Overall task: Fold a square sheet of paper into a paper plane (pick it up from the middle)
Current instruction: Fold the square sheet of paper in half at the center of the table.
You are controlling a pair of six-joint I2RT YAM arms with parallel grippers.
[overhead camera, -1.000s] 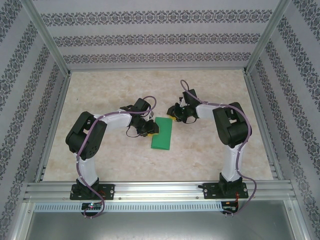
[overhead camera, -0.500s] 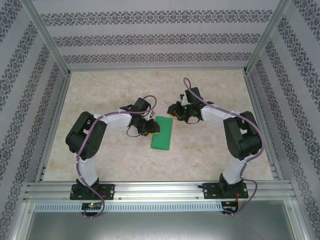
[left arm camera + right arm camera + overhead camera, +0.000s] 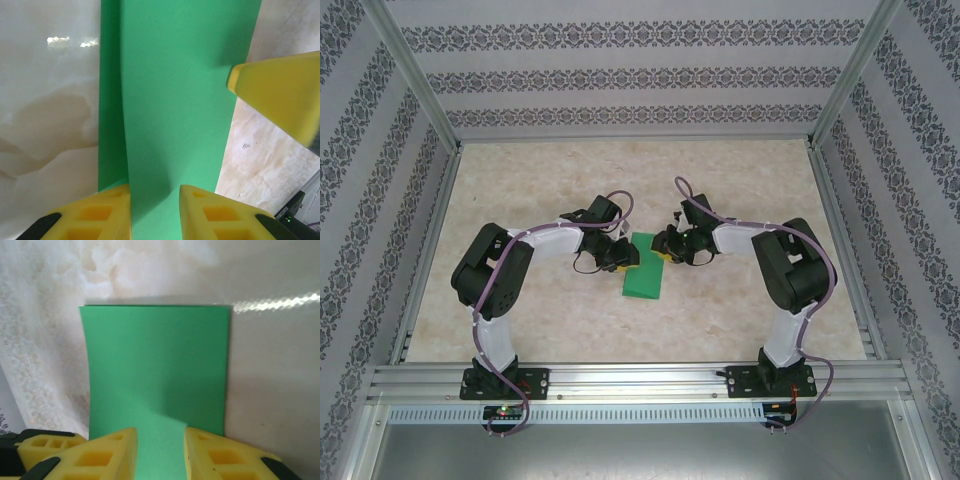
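— Where do we stand with the sheet of paper (image 3: 642, 270)?

— We judge we're at an early fold. It lies flat near the middle of the worktop (image 3: 520, 180) as a doubled rectangle, not a square. In the left wrist view, one layer shows as a darker strip beside the upper one. There is no nose yet.

— And our hands?

— The left hand (image 3: 623, 256) sits at the sheet's left edge, and the right hand (image 3: 665, 248) at its far right corner. Each has its fingers narrowly apart, with the paper lying flat under the gap. We see nothing pinched.

— Which way does it run?

— Its long axis goes from the near side to the far side, with the far end leaning a little right. With no point formed, it aims nowhere.

— Next?

— We think the far corners must fold in toward the centre line. That calls for one hand to pin the sheet while the other lifts a thin corner without sliding it. The worktop looks glossy, so slipping is our worry.
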